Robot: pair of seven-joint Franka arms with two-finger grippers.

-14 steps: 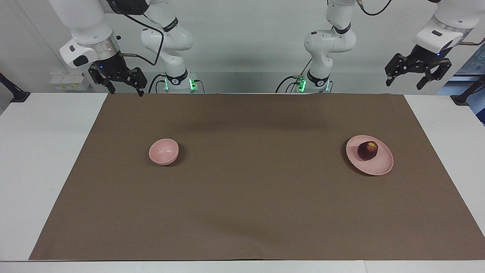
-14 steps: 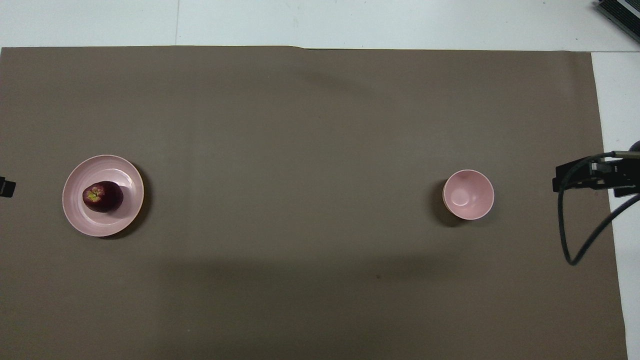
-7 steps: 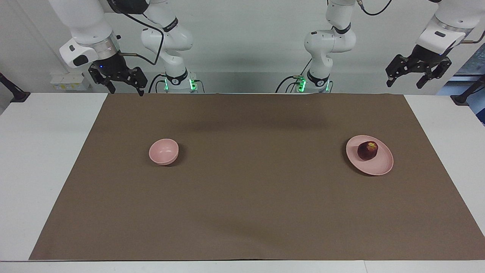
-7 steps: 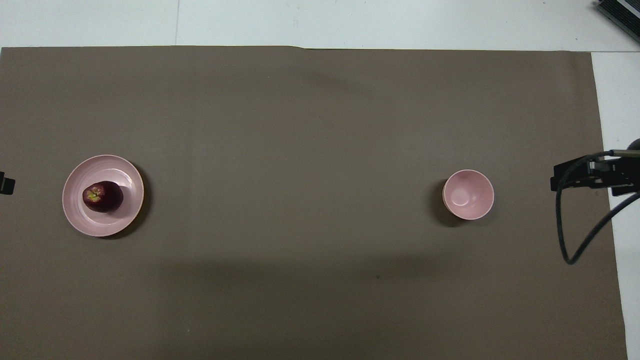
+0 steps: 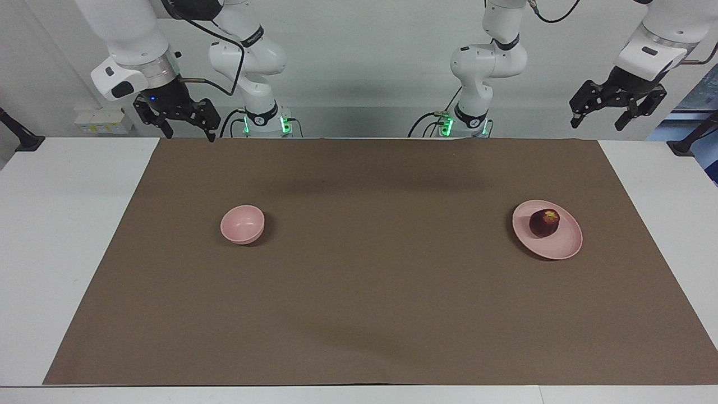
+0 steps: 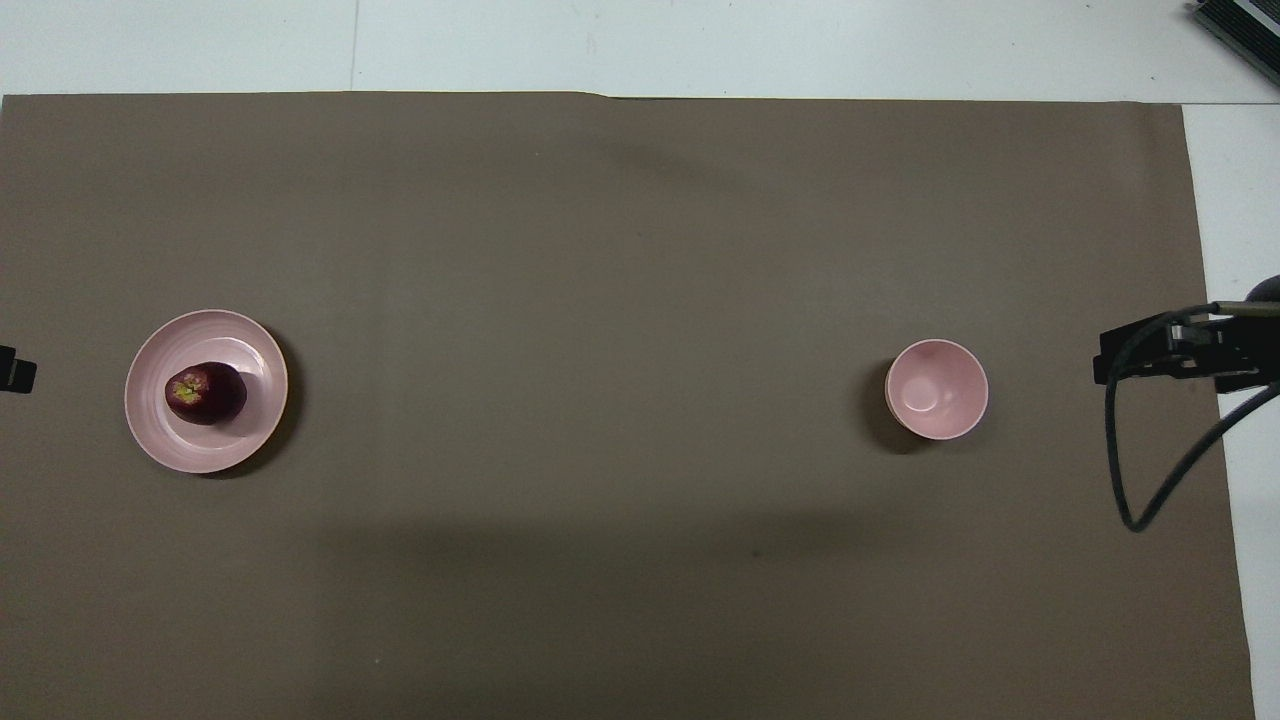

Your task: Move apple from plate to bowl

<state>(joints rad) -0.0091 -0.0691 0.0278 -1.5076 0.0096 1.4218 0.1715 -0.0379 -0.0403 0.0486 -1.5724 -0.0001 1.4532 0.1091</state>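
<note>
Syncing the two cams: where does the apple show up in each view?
Facing view: the apple sits on the plate, toward the picture's right edge, at mid-height.
Overhead view: the apple is on the same plate, toward the picture's left edge, at mid-height.
Shared landmark: the bowl, on the brown mat toward the right arm's end of the table, empty in both views.

Even, diffuse overhead lighting is seen in both views, with no glare. A soft shadow is cast by the bowl (image 6: 937, 389) toward 8 o'clock in the overhead view, and by the plate (image 6: 160, 440) toward 4 o'clock. Focus is sharp throughout; edge distortion is not noticeable.
</note>
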